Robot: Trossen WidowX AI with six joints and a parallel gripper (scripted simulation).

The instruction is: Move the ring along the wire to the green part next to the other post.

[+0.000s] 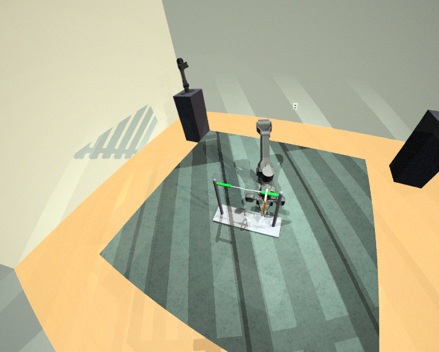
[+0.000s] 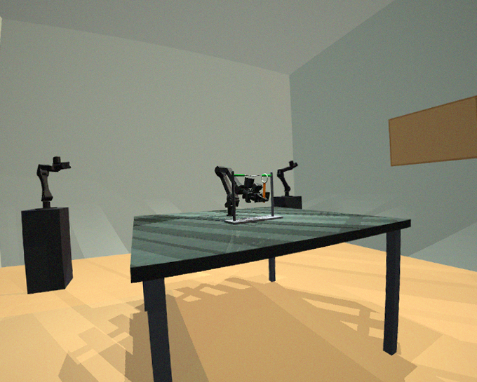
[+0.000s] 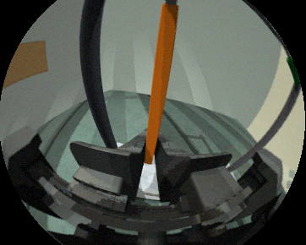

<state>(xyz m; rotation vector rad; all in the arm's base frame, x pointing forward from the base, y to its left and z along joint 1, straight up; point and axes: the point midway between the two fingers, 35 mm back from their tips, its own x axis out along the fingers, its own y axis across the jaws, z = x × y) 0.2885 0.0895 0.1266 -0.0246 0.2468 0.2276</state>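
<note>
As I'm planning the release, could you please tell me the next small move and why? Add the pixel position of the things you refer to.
Probably ease the ring (image 1: 265, 197) (image 2: 262, 178) slightly closer to the nearer post (image 1: 277, 209) (image 2: 272, 195) (image 3: 90, 55): it encircles the green part (image 1: 274, 194) (image 2: 268, 175), but near the end that meets the grey wire, and the hand (image 1: 263, 212) (image 2: 265, 196) (image 3: 151, 132) grips the orange handle (image 1: 264, 207) (image 2: 264, 190) (image 3: 161, 76).

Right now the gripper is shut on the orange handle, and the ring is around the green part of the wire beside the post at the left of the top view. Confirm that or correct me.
Wrong post: the top view shows the ring around the green part beside the right post. The gripper is indeed shut on the orange handle.
</note>
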